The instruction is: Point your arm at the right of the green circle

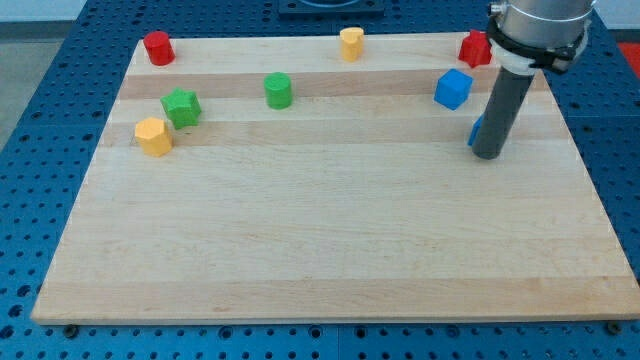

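Positioned near the view's right edge of the wooden board, my tip is seen resting on the surface; it is a plain rod, so nothing is held and no opening or closing applies. Touching or just behind the rod on its left side, a sliver of a blue block is glimpsed, its shape mostly hidden. Slightly up and to the view's left, a blue cube is found, and above it a red block by the top edge.

Well apart, toward the view's upper left, the green circle stands alone. Beyond it, a green star and a yellow block sit close together, with a red cylinder in the corner and a yellow heart-like block at the top.

Trouble is judged most likely at the start: if the rod is swept straight leftward, the hidden blue block could be dragged along, and a path angled upward could catch the blue cube. At the finish, overshoot would knock the green circle leftward, so the spot to its right would be lost.
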Available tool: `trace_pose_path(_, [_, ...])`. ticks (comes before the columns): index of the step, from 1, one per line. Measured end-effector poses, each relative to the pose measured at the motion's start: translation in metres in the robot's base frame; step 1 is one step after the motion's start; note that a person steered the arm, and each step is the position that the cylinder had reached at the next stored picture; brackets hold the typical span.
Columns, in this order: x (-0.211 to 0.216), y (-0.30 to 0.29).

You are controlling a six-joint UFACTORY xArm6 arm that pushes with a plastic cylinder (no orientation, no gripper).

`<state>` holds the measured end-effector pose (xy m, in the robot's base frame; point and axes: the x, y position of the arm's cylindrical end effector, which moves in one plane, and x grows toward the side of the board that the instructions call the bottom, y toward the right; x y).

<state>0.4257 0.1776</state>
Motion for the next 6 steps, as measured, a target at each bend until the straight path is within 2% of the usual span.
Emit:
trace_pose_path(1, [0.0,-0.01])
trace_pose_path(2, [-0.021,-0.099])
trace_pose_path(3, [-0.061,-0.127])
trace_pose_path(4, [-0.09,-0.134])
trace_pose_path(5, [-0.107,-0.169])
trace_pose_path(6, [-0.097,-0.21])
